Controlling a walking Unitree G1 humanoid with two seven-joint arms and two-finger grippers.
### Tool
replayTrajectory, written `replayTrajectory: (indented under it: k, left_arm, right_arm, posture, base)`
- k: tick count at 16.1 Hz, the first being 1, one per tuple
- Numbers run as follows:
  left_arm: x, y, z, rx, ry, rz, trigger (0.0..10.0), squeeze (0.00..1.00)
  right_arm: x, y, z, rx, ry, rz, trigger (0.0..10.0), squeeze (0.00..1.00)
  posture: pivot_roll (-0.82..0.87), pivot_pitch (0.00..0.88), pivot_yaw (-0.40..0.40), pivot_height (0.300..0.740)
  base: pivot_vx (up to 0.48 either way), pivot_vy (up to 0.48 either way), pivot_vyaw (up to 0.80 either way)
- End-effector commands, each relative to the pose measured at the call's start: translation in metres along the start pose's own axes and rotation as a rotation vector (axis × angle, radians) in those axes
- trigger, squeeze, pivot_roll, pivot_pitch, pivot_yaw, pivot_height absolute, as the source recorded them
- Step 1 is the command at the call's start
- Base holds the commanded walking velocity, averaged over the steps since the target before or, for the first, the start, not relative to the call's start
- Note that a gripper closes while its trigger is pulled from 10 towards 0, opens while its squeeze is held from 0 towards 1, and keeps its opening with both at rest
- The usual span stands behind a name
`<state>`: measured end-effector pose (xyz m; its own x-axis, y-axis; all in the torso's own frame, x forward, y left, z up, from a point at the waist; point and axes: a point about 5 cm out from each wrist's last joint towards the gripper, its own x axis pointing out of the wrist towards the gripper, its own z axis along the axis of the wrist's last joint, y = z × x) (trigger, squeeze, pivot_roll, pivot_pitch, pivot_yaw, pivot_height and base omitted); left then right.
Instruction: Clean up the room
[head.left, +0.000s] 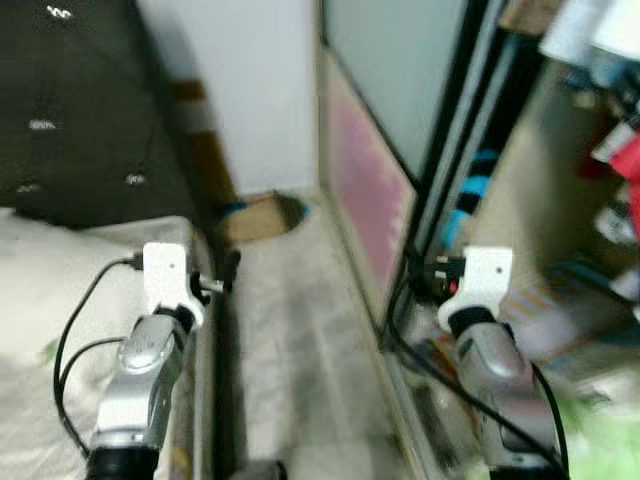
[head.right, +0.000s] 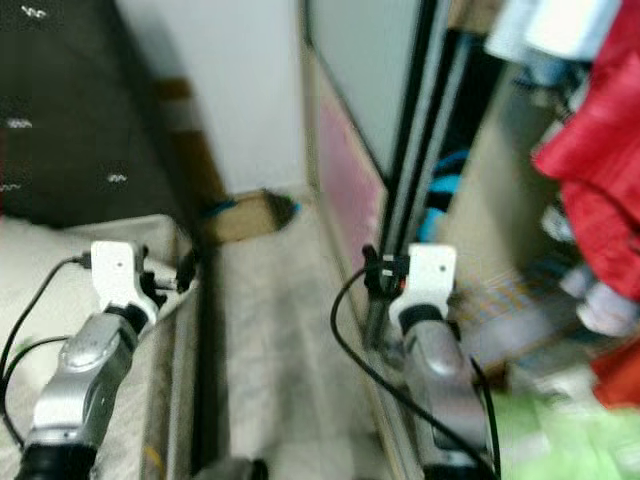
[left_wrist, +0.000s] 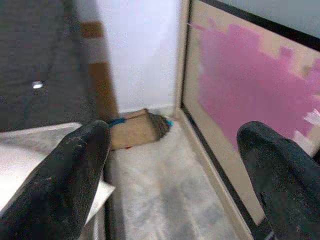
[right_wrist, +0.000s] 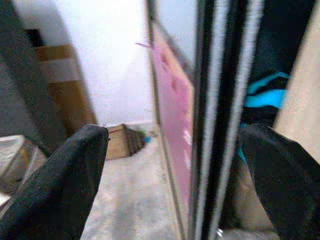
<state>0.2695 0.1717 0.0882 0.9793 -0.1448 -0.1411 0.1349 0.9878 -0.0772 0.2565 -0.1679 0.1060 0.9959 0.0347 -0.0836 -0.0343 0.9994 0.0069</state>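
Since the brown box (head.left: 262, 215) lies straight ahead at the far wall, I see my left tool (head.left: 222, 280) nearer, and both the left and right tool (head.right: 372, 285) are open and empty.

Blurred narrow floor strip (head.left: 300, 330) between bed (head.left: 40, 290) and sliding door (head.left: 370, 190).

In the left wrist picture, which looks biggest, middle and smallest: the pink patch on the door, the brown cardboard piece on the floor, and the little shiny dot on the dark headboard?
1. Pink patch on the door panel: biggest.
2. Brown cardboard piece on the floor: middle, though it lies farther away.
3. Shiny dot on the dark headboard: smallest.
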Motion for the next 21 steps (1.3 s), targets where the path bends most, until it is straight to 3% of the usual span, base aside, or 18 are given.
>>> replayTrajectory:
  k: [1,7,14,16,21]
  left_arm:
    - [0.0022,-0.0049,0.0035,0.007,-0.007,-0.020,10.0,0.00]
    - [0.0033,-0.0081,0.0051,0.038,-0.008,-0.033,10.0,0.00]
    - [0.0044,-0.0082,0.0071,-0.040,-0.040,-0.004,10.0,0.00]
    - [0.0044,-0.0117,0.0092,0.017,-0.057,-0.043,10.0,0.00]
    - [0.0038,-0.0038,0.0048,0.014,-0.026,0.012,10.0,0.00]
  right_arm:
    - [0.0001,-0.0020,0.0008,0.006,0.001,0.000,10.0,0.00]
    - [-0.0013,-0.0033,-0.0003,0.002,0.006,0.013,10.0,0.00]
    - [0.0011,-0.0002,0.0001,0.001,0.009,0.041,10.0,0.00]
    - [0.0019,0.0011,0.0010,0.009,0.006,0.046,10.0,0.00]
    - [0.0026,0.0023,0.0006,0.019,0.008,0.050,10.0,0.00]
  posture:
    - [-0.05,0.000,0.033,0.740]
    - [-0.06,0.000,0.029,0.740]
    - [-0.06,0.000,0.026,0.740]
    - [-0.06,0.000,0.026,0.740]
    - [-0.05,0.000,0.027,0.740]
  base:
    - [0.000,0.000,0.80]
    - [0.000,0.000,0.80]
    - [0.000,0.000,0.80]
    - [0.000,0.000,0.80]
    - [0.000,0.000,0.80]
